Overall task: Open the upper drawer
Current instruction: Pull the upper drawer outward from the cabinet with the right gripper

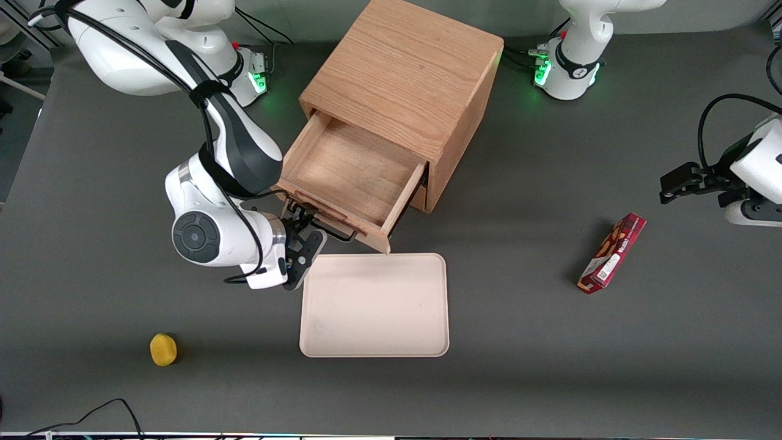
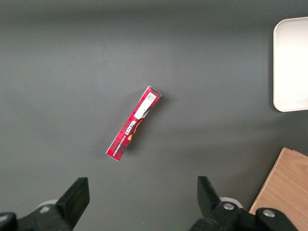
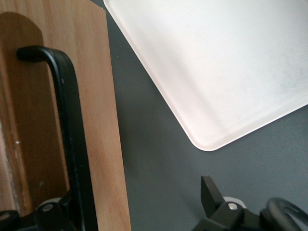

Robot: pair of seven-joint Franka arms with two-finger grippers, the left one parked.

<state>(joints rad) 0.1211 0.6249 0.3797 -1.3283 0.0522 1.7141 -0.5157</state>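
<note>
The upper drawer (image 1: 354, 171) of the oak cabinet (image 1: 403, 79) stands pulled well out, and its inside is bare. Its long black bar handle (image 1: 337, 233) runs along the drawer front, nearer the front camera. My gripper (image 1: 305, 227) is at the working arm's end of that handle, level with the drawer front. In the right wrist view the gripper (image 3: 139, 211) is open. The handle (image 3: 72, 139) and the edge of the drawer front (image 3: 103, 120) lie close by one finger. The other finger (image 3: 211, 193) is apart over the grey table. The lower drawer is hidden under the upper one.
A cream tray (image 1: 374, 305) lies on the table just in front of the open drawer, close to the gripper; it also shows in the right wrist view (image 3: 216, 62). A yellow lump (image 1: 163, 349) lies nearer the front camera. A red snack box (image 1: 612, 253) lies toward the parked arm's end.
</note>
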